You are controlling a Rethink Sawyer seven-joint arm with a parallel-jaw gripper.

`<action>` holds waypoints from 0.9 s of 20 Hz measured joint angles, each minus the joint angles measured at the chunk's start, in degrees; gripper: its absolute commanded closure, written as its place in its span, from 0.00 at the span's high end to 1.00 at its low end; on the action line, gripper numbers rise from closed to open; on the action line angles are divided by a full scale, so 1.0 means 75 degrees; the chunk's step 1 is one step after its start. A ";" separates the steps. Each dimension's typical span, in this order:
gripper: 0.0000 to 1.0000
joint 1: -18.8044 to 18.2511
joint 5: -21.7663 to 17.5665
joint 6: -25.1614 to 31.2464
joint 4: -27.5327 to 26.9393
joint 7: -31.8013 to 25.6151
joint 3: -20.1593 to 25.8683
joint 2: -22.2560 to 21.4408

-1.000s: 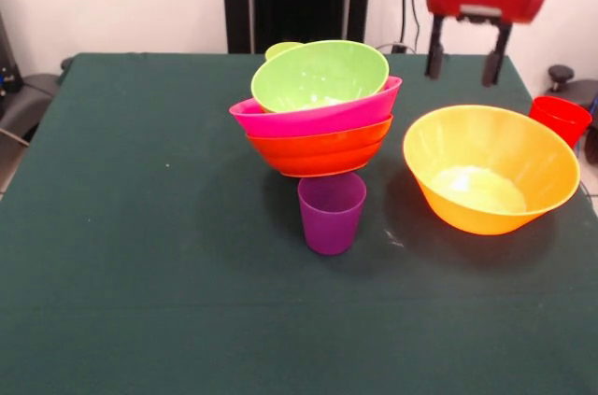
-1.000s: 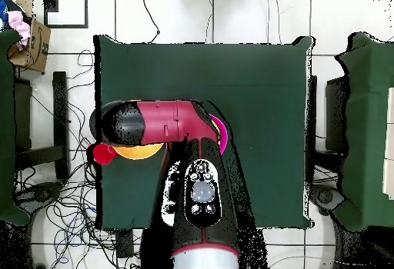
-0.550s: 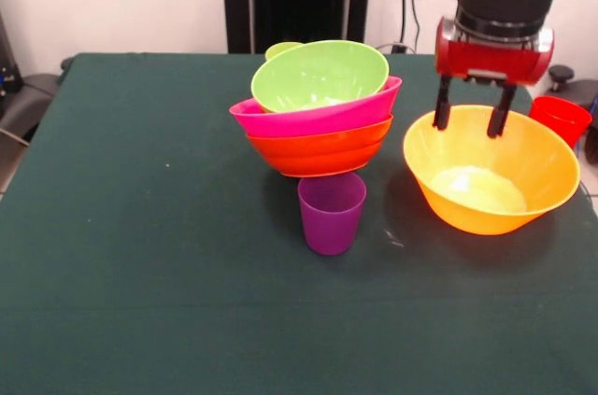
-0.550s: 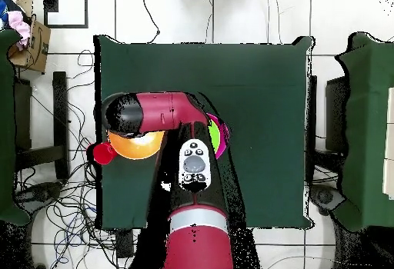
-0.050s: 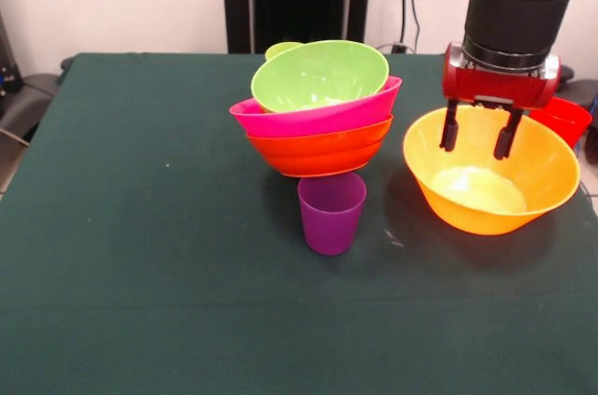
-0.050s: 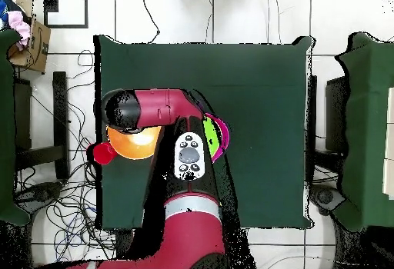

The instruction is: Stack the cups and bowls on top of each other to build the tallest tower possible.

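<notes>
While the overhead view hides most of it under the red arm, the front view shows the tower [image 5: 318, 110] of glossy nested plastic bowls at the green surface's [image 5: 140, 227] middle, tilted above a small purple plastic cup [image 5: 331, 212]. Rightward, the gripper [image 5: 480, 138] hangs with jaws open and empty above the large orange plastic bowl [image 5: 491, 171]; a red plastic cup [image 5: 563, 119] stands beyond.

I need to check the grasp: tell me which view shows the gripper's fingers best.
The front view. There the black gripper hangs open, both fingers above the large orange plastic bowl, holding nothing. In the overhead view the red arm covers the gripper; only part of the bowl shows.
</notes>
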 measured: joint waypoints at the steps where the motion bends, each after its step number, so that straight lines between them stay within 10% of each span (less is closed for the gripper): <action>1: 1.00 0.0022 0.0034 0.0000 -0.0010 0.0000 -0.0022 0.0002; 18: 1.00 0.0152 0.0423 0.0002 -0.0184 0.0000 -0.0360 -0.0038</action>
